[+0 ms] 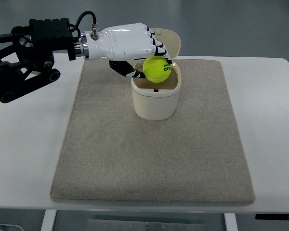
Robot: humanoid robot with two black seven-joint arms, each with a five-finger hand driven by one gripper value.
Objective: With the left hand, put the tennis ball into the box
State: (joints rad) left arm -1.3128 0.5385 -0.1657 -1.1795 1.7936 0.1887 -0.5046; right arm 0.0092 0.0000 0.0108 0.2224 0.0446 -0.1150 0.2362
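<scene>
Top view shows my left hand (pixel 135 48) reaching in from the left, fingers clamped around the tennis ball (pixel 157 69). I hold the ball just above the open mouth of the cream box (pixel 154 103), which stands upright on the grey mat (pixel 149 159) covering the white surface (pixel 24 144).

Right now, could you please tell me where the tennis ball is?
In the top view, the tennis ball is held in the left hand, right above the open cream box at the far middle of the grey mat.
</scene>
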